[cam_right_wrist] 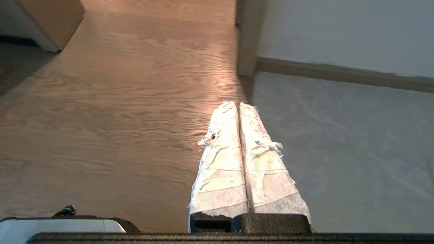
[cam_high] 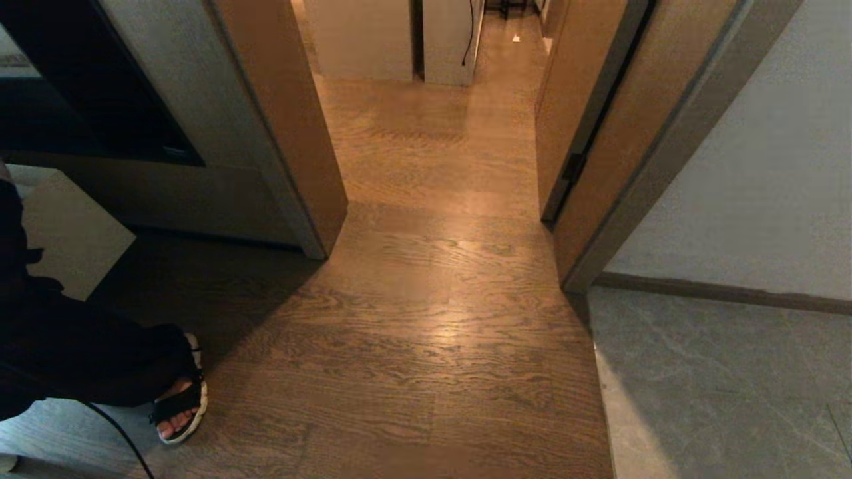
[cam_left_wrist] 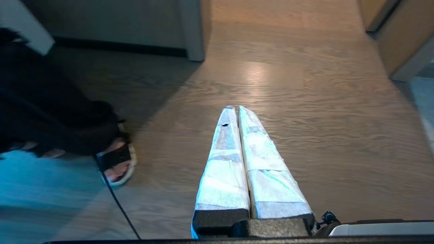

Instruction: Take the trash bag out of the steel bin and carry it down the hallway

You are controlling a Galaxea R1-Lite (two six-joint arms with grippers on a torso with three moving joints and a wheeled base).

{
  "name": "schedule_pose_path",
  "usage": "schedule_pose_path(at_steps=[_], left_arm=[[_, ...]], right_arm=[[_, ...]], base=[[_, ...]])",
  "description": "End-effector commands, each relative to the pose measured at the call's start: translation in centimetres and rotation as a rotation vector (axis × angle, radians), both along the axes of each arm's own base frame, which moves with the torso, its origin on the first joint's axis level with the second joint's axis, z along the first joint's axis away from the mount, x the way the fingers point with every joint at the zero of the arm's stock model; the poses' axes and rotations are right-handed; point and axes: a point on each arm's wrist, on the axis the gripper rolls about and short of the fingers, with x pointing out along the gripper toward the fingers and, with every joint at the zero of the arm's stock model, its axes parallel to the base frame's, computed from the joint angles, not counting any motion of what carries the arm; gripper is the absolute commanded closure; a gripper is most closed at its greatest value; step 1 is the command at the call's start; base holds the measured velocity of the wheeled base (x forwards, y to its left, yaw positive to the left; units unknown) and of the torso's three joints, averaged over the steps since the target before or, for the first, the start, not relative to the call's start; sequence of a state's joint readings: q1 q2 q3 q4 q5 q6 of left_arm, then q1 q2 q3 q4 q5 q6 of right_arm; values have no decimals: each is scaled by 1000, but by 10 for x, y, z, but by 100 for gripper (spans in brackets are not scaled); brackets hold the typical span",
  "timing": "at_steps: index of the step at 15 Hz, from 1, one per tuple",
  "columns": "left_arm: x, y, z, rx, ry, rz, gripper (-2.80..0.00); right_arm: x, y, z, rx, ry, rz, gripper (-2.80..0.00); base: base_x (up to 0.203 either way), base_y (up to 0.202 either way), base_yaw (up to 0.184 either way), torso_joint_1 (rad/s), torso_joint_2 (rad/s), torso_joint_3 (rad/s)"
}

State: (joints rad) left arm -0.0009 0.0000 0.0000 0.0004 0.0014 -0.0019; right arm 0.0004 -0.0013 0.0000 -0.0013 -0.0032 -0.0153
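Observation:
The trash bag and the steel bin are out of view in all three views. Grey marble-look tiles of the hallway lie at the lower right, below a white wall with a dark baseboard. In the left wrist view my left gripper hangs over wood floor, its taped fingers pressed together with nothing between them. In the right wrist view my right gripper is also shut and empty, over the seam between wood and grey tile. Neither arm shows in the head view.
A wood-floored passage runs ahead between brown door frames, with an open brown door on its right. A person's sandalled foot and dark clothing stand at the left, a black cable trailing beside it. A dark cabinet is at the far left.

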Motion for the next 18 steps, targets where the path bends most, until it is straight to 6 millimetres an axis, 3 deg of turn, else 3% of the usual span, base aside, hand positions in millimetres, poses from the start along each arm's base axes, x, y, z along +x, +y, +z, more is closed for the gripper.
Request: schedule_pose_path(at_steps=[1,18], left_arm=[[0,0,0,-1,0,-1,0],[0,0,0,2,0,-1,0]], right_arm=[[0,0,0,0,1,1,0],[0,0,0,2,3,1,0]], base=[[0,196,1,3,2,7],[0,192,1,1,3,2]])
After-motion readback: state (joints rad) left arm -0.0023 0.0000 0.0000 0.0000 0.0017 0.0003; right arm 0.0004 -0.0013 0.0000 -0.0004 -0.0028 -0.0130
